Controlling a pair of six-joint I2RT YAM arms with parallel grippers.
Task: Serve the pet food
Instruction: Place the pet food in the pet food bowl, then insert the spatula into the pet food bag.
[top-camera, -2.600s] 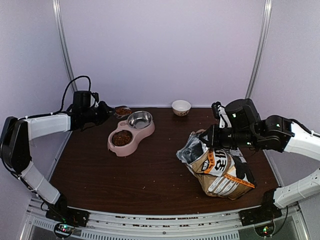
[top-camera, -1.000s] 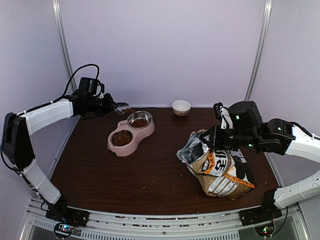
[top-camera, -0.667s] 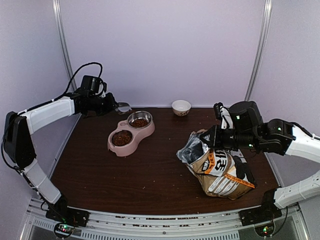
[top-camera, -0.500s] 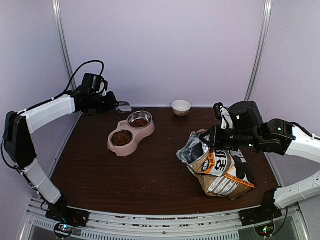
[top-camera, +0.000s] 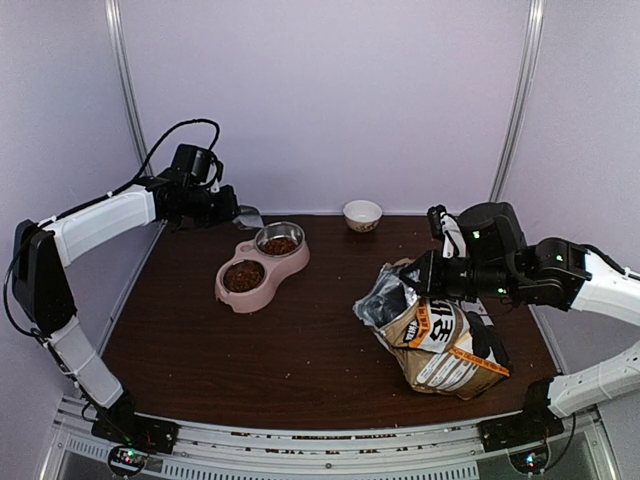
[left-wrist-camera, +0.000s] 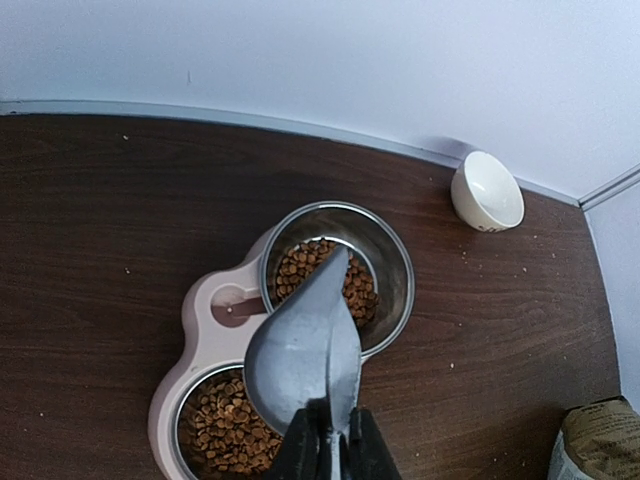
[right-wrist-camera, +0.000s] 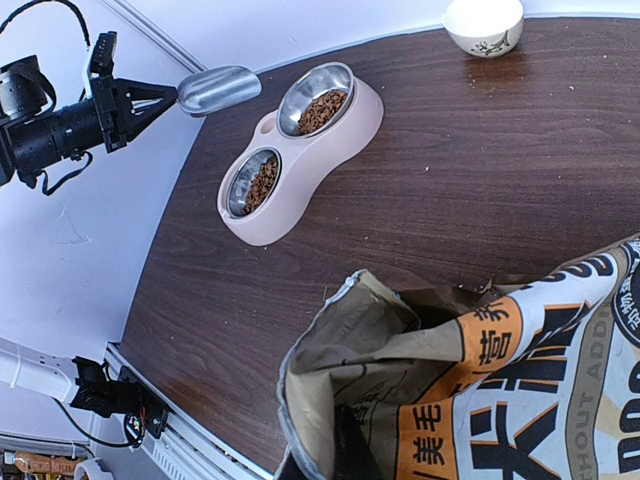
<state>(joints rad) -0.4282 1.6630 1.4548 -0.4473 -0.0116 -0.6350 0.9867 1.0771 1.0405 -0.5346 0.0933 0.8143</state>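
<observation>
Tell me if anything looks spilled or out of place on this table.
Small specks, maybe stray kibble, dot the table, with more along its near edge. The food bag lies slumped, its mouth pinched up by the right gripper, jaws shut. Nothing else stands out.

The bag (right-wrist-camera: 500, 400) bears an orange band with Chinese characters, among them "美毛". Further over, smaller letters read partly "OUT ADD".
</observation>
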